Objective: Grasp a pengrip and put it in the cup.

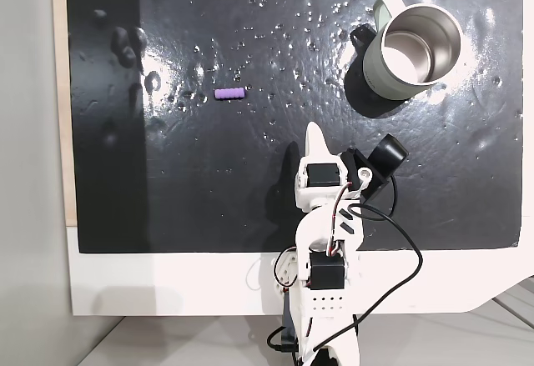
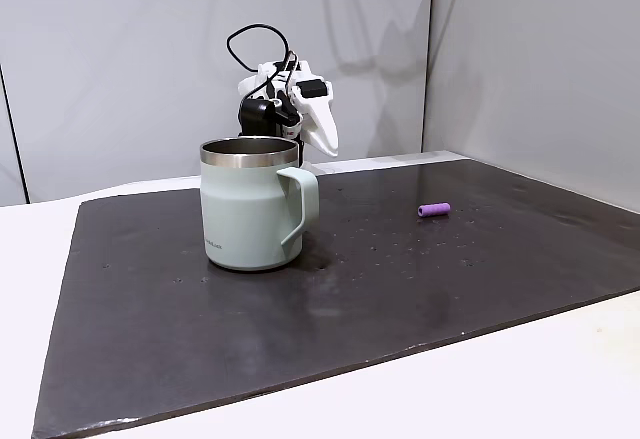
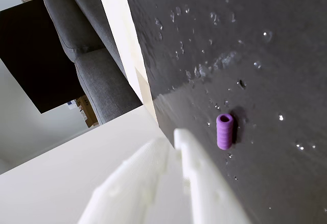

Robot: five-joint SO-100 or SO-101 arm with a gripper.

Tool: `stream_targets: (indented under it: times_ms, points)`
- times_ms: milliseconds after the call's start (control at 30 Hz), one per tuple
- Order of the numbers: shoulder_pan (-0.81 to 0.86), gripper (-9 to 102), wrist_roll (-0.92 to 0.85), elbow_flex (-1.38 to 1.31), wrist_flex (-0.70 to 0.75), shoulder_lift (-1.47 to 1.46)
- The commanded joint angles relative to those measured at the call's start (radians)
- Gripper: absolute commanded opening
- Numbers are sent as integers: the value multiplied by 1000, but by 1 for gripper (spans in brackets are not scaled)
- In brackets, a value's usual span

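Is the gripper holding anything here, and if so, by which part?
Nothing is held. The gripper is raised above the mat, while the pengrip lies apart from it, untouched.

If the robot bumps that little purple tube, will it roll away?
Probably yes. The pengrip is a round cylinder lying on its side on the flat dark mat, so a sideways nudge could roll it. Its ribs look soft, so it may squash slightly when pinched.

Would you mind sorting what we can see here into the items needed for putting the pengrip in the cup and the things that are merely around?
Needed:
- pengrip, lying on the mat
- cup, upright
- gripper, off the mat

Merely around:
- black mat
- white table
- grey sofa, in the wrist view
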Motion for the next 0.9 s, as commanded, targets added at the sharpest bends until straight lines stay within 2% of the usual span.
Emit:
stream_targets:
  times_ms: [0,567,700,867]
  points:
    - [-14,0,-11,52,8,17]
    - [-12,0,-25,3,8,17]
    - [-69,0,-12,-118,95,-20]
    - [-130,0,41,-439,187,-367]
